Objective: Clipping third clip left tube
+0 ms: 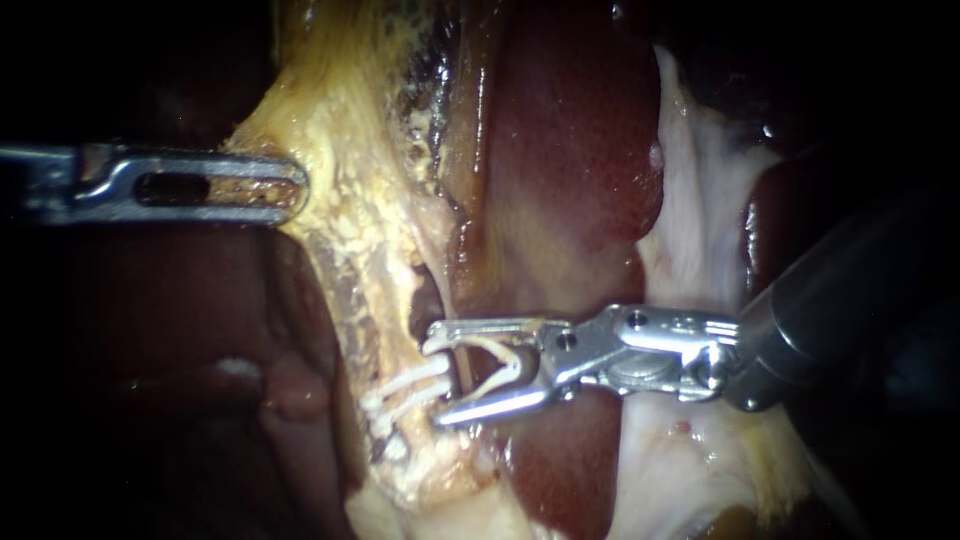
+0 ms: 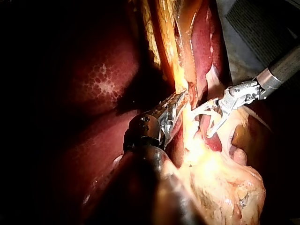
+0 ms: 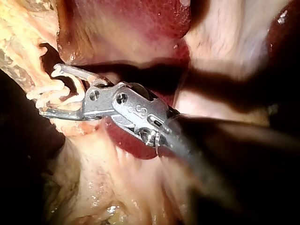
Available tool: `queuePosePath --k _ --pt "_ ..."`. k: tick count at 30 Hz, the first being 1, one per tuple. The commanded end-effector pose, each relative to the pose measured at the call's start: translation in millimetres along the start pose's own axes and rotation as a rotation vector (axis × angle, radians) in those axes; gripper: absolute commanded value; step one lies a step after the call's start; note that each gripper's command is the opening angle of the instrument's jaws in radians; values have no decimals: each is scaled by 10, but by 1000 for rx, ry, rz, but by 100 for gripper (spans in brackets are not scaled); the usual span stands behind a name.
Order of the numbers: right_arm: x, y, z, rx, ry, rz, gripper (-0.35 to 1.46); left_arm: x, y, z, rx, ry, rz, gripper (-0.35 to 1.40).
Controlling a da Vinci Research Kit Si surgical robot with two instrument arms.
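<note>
The left tube [image 1: 365, 300] is a yellowish strand running downward, with two white clips [image 1: 400, 392] across its lower part. My right instrument [image 1: 435, 380] comes in from the right. Its jaws stand wide apart with a white clip [image 1: 505, 365] seated between them, their tips at the tube's right edge just above and beside the placed clips. In the right wrist view the jaw tips [image 3: 49, 91] are at the strand's edge near those clips [image 3: 47, 93]. My left instrument [image 1: 295, 187] is shut on yellow fatty tissue [image 1: 330, 150] higher up, holding it leftward; its jaws [image 2: 180, 101] also bite that tissue in the left wrist view.
Dark red liver [image 1: 570, 150] lies right of the tube, with a dark gap [image 1: 425, 300] between them. Pale membrane [image 1: 700, 230] hangs behind my right instrument's shaft [image 1: 830, 300]. More liver [image 1: 200, 380] fills the lower left.
</note>
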Motion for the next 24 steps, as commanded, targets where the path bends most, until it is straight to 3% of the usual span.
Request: queuePosePath --k 1,13,24 --pt "0 1 2 -1 0 0 59 0 0 0 -1 0 -1 -35" --pt "4 15 18 20 -5 -1 59 1 1 -2 0 0 0 -35" --pt "19 5 25 165 83 49 58 2 3 -4 1 1 1 -35"
